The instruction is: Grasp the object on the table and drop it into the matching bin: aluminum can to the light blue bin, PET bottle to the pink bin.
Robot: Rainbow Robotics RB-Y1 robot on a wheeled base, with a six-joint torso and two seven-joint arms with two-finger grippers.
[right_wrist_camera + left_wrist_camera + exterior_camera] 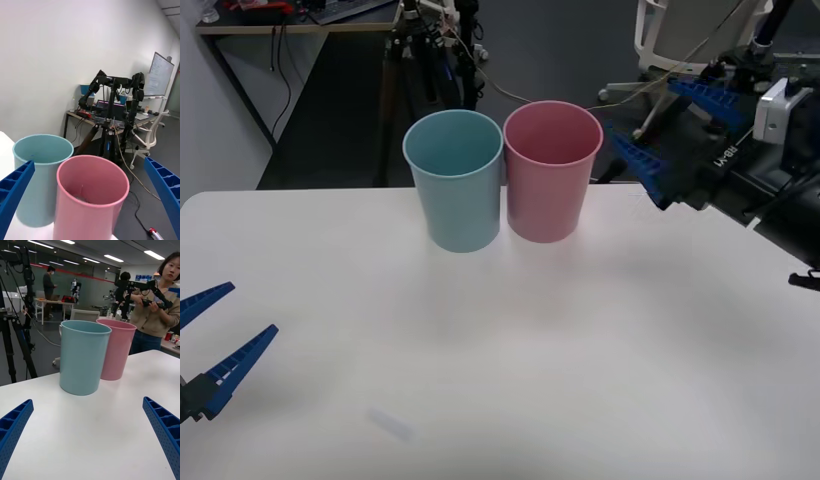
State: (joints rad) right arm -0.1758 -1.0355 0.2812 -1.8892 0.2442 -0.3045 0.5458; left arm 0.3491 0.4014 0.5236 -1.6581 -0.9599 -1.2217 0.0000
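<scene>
A: Anything cut off?
B: Left gripper (210, 335), arm behind it runs off the front view's edge. The table (580, 380) is cropped on three sides.
A: Bins?
B: Pink bin (91, 198) base cut by the right wrist frame. Something pale lies at its bottom, too unclear to tell what. Light blue bin (41, 176) partly behind a blue finger (15, 191).

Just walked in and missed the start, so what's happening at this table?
The right pincer hangs open beside the pink bin, well above its rim and holding nothing. Something pale lies at the bottom of that bin, too unclear to identify. The light blue bin stands touching the pink one on the white table. The left pincer waits open, well above the table's near left edge.
</scene>
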